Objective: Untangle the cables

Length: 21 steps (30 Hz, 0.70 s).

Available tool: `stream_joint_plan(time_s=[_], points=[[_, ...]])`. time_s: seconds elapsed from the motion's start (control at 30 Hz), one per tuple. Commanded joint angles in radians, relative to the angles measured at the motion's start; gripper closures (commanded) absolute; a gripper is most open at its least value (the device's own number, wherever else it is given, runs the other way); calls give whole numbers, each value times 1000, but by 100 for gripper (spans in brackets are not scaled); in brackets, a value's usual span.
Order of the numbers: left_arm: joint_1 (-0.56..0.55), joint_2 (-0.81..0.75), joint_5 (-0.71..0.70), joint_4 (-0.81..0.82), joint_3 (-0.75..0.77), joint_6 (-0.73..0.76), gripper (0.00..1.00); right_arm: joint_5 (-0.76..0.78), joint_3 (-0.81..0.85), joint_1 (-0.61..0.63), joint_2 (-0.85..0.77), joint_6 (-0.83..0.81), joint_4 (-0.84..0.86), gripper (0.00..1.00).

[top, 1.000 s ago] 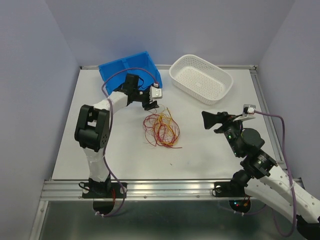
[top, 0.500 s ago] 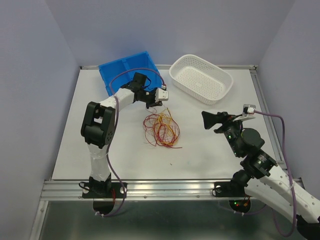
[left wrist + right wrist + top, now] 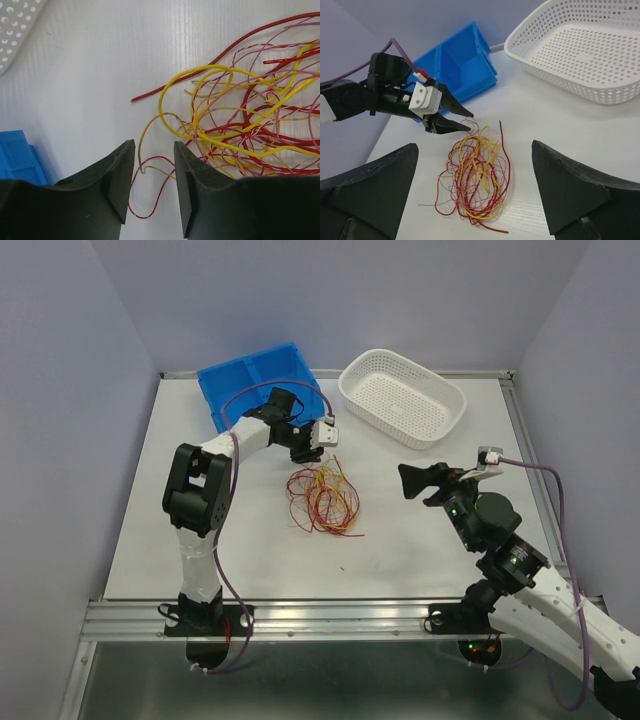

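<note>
The cables (image 3: pixel 322 500) are a tangle of thin dark red and yellow-orange wires lying on the white table near its middle. They also show in the right wrist view (image 3: pixel 475 180) and the left wrist view (image 3: pixel 240 110). My left gripper (image 3: pixel 320 452) is open at the far edge of the tangle, low over the table. In the left wrist view (image 3: pixel 154 150) a thin red and yellow loop (image 3: pixel 150 167) lies between its fingers, not clamped. My right gripper (image 3: pixel 410 480) is open wide and empty, held to the right of the tangle and facing it (image 3: pixel 474 145).
A blue bin (image 3: pixel 255 380) stands at the back left, just behind the left gripper. A white perforated basket (image 3: pixel 402 397) stands at the back right. The table has raised metal edges and grey-blue walls around it.
My left gripper has come down a little at the far edge of the tangle. The right gripper has shifted slightly left. The cables have not moved.
</note>
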Motion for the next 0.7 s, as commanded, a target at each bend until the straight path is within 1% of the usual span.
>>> stream_joint_plan(time_s=[0.0, 0.07, 0.13, 0.27, 0.3, 0.37, 0.4, 0.5, 0.6, 0.67], points=[[-3, -7, -17, -32, 58, 0, 57, -7, 4, 2, -9, -19, 27, 0], [-3, -1, -20, -37, 66, -6, 76, -7, 3, 2, -9, -19, 27, 0], [-2, -4, -20, -37, 66, -6, 100, -8, 1, 2, -7, -20, 27, 0], [-3, -59, -17, -15, 46, -30, 100, -19, 3, 3, 36, -20, 31, 0], [-3, -76, -27, -4, 41, -62, 100, -34, 7, 2, 54, -25, 37, 0], [-3, -133, -40, 28, 28, -104, 100, -74, 26, 2, 141, -39, 48, 0], [-3, -173, -50, 32, 21, -139, 100, -144, 39, 3, 170, -60, 63, 0], [-1, -239, -79, 60, 8, -222, 100, -253, 84, 3, 287, -89, 93, 10], [-1, -323, -104, 63, 2, -276, 100, -287, 104, 3, 327, -104, 126, 11], [-1, -416, -113, 63, -11, -313, 100, -355, 118, 3, 333, -126, 152, 12]])
